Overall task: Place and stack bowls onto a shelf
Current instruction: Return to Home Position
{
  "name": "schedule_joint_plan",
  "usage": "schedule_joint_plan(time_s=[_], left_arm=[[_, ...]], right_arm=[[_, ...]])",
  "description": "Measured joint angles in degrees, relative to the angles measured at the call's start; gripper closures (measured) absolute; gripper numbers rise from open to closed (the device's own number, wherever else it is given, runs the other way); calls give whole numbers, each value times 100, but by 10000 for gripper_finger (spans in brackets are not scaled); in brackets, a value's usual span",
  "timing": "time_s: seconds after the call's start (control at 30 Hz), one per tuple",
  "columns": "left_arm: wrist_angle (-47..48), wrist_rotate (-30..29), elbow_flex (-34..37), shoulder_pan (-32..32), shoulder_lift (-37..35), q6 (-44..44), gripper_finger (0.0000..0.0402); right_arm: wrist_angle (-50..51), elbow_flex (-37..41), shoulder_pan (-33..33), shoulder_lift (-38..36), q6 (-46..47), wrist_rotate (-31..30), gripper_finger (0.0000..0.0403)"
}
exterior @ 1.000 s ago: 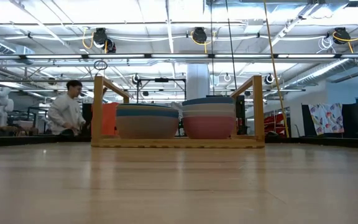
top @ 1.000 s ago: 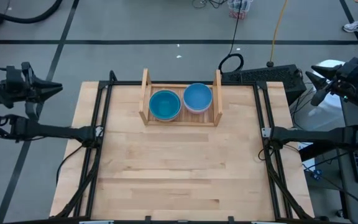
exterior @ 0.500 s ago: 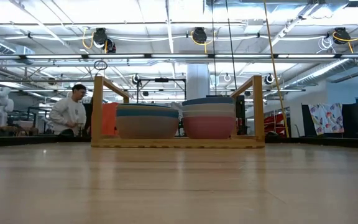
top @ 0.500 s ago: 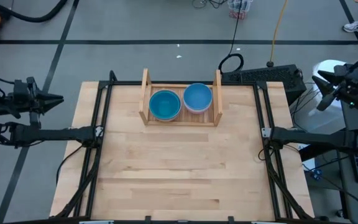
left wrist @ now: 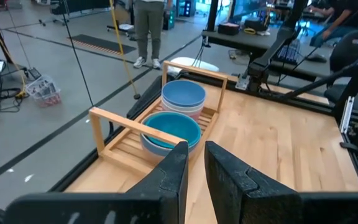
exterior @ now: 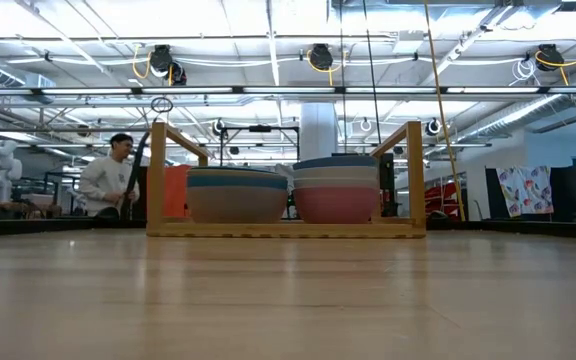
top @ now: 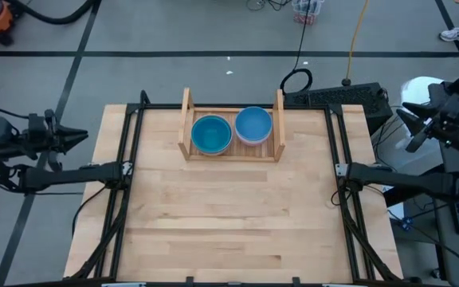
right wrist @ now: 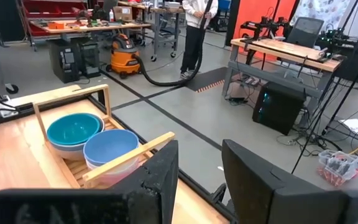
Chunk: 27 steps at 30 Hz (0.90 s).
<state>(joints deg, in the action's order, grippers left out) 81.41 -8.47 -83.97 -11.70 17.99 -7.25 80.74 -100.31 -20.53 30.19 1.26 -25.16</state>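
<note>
Two bowl stacks sat in the shelf at the desk's far edge. My left claw and right claw hung beyond the side edges, well apart from them. Both had their fingers slightly apart, holding nothing.

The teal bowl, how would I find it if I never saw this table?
Look at the wooden shelf at the table's far edge. Two bowl stacks sit inside; the teal bowl tops the stack nearer the left arm, greener than the light blue bowl beside it.

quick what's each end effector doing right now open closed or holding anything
Left end effector: open, empty, off the table's left edge.
Right end effector: open, empty, off the table's right side.
</note>
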Motion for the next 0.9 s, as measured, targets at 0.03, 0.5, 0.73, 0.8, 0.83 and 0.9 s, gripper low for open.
schedule_joint_plan(time_s=[0.03,0.5,0.73,0.8,0.83,0.9], left_arm=[[-57,-2,108,0,-88,-42,344],[-963,1,1610,-116,-1216,-166,344],[-1388,98,2323,-295,-1727,-148,344],[-1508,111,2505,-345,-1772,-148,344],[-1535,113,2568,-372,-1766,-150,344],[-1599,118,2666,-416,-1770,-126,344]], right_arm=[[-31,85,0,-76,34,3,287],[-1056,1576,0,-1243,51,169,287],[-1386,2345,0,-1825,80,298,287],[-1510,2562,0,-2009,170,298,287],[-1601,2672,0,-2097,213,298,287],[-1797,2906,0,-2281,251,316,287]])
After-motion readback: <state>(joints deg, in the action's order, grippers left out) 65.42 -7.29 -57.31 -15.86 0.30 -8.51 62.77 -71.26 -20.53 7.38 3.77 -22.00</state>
